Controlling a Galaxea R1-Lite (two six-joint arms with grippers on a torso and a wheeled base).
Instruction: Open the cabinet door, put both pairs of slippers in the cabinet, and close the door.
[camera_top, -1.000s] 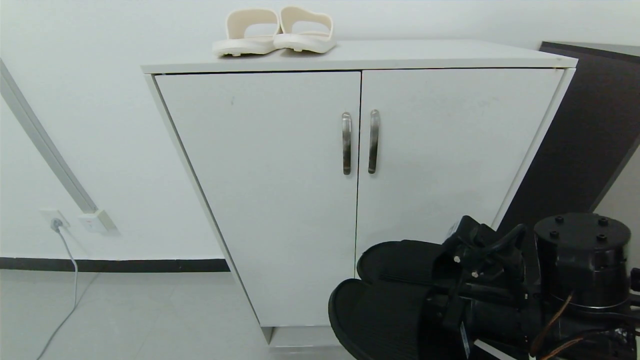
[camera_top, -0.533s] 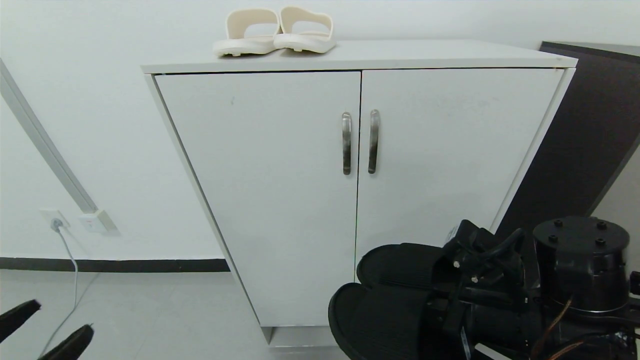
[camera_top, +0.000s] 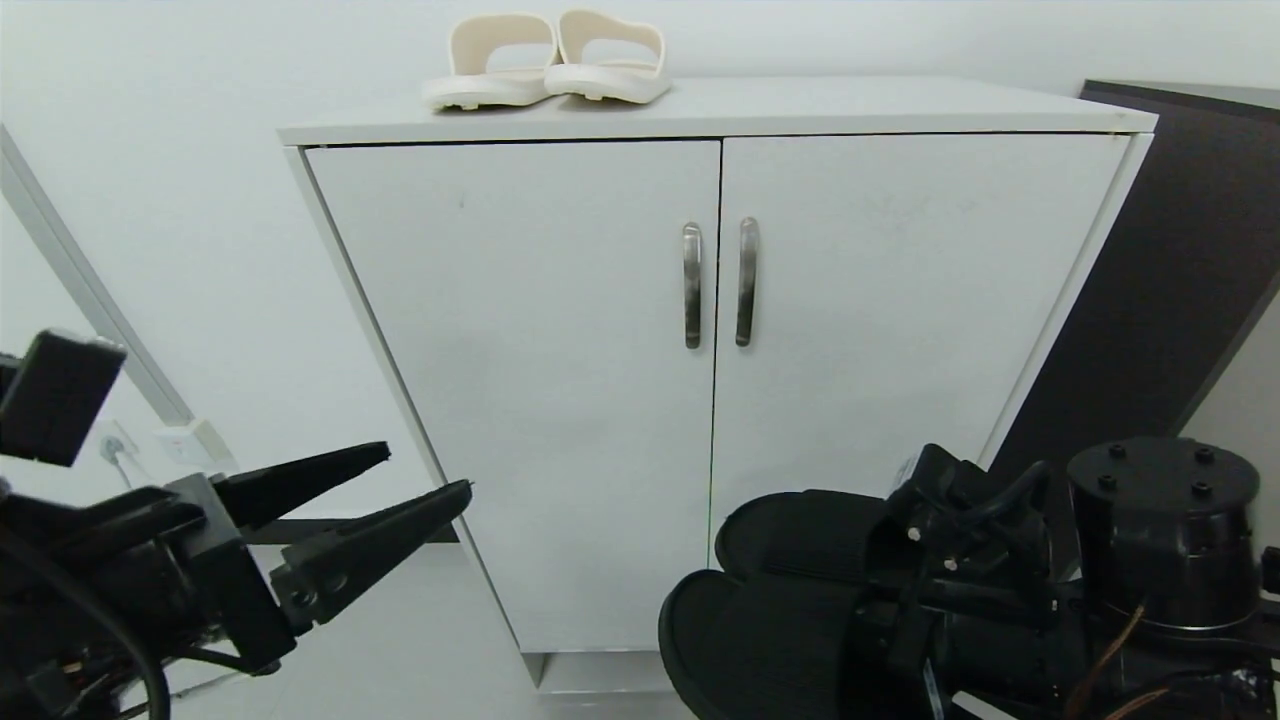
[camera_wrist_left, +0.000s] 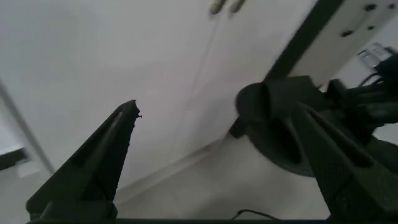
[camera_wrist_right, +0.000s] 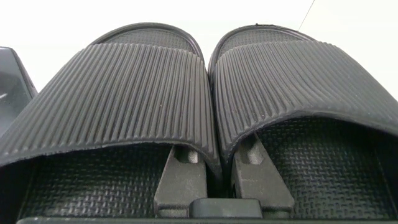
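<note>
Cabinet door (camera_top: 520, 380) shut; handle (camera_top: 692, 285) up-right of L pincer (camera_top: 427, 469), spread, empty. R pincer (camera_wrist_right: 219, 155) clenched on black slippers (camera_top: 790, 580), low nr door. Risk: tips slip off slim handle; swinging door clips slippers.

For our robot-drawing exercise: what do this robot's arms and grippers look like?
Both are black. The left gripper has two long flat fingers tapering to points, with small round holes near their bases and a black cable beside. The right arm shows a thick round cap with bolt heads and thin brown wires.
</note>
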